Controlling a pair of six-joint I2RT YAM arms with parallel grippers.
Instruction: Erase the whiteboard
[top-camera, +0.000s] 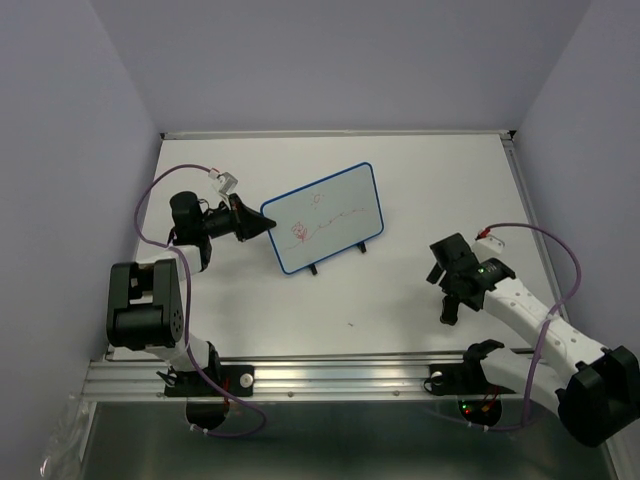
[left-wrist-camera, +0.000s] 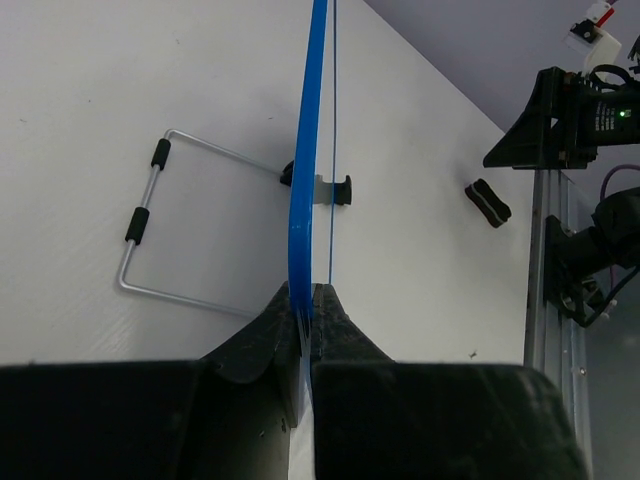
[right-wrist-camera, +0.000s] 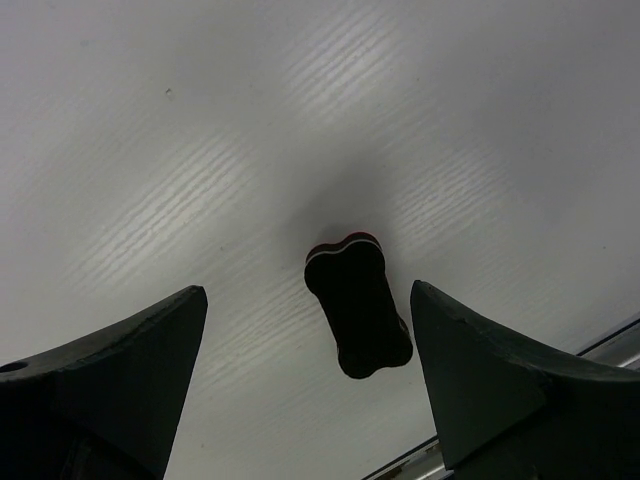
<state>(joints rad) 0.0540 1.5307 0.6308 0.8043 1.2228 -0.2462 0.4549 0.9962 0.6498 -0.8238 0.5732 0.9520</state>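
- Blue-framed whiteboard upright on table, red scribbles unwiped.
- left gripper clamped on its edge, likely steadying it.
- right gripper spread wide over black eraser, lined up to grab.

Left arm bends at the elbow and reaches forward, the left tool clamped tight. Right arm stretches low, the right tool spread wide, pointing down.

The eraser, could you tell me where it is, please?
In the right wrist view, the eraser lies on the right of the table, directly below the open right gripper.
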